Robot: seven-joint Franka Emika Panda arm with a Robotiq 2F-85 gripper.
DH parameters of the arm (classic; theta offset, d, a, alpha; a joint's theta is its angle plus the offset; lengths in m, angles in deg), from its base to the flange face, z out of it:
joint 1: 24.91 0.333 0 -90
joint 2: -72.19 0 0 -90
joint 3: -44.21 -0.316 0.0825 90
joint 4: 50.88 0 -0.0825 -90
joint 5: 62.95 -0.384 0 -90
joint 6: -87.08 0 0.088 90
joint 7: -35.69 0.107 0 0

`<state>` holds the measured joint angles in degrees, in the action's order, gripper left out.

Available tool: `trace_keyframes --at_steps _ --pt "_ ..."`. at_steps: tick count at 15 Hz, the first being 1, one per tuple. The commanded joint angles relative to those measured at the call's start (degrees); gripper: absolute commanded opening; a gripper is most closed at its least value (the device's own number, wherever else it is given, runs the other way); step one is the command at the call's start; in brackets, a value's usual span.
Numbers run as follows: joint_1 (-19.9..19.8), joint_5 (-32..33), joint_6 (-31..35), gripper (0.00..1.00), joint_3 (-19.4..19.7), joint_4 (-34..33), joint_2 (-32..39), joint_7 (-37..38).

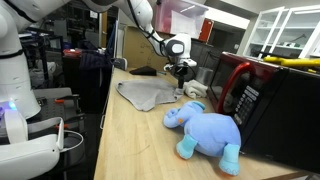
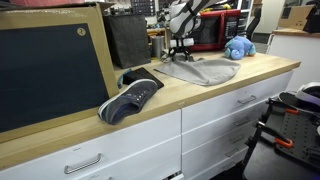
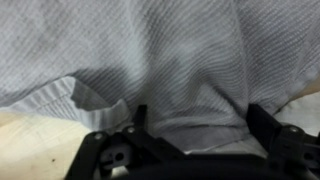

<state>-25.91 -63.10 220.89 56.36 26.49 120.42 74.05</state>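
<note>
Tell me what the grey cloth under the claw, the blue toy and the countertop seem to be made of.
Grey cloth: soft knitted fabric, matte; fine ribbed lines and a hemmed edge show in the wrist view. Blue toy: plush, probably synthetic fleece; rounded, stuffed, fuzzy shape. Countertop: wood or wood-look laminate, smooth and pale; the frames cannot settle which.

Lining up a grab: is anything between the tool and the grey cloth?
Nothing visible. In the wrist view the grey cloth lies directly under the open tool; the blue plush and shoe sit well aside.
</note>
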Motion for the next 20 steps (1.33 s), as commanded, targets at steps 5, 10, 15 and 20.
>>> trace_keyframes --at_steps 5,10,15,20 --pt "-2.09 4.08 3.41 1.0 -0.16 -3.36 1.13 -15.46" --pt "-3.73 7.84 3.88 1.0 -0.48 -1.44 -1.05 -30.84" --pt "-6.98 12.4 5.37 1.0 -1.36 -0.99 -2.6 -46.35" --pt "-12.43 9.24 5.39 1.0 -6.97 0.03 -7.17 -58.78"
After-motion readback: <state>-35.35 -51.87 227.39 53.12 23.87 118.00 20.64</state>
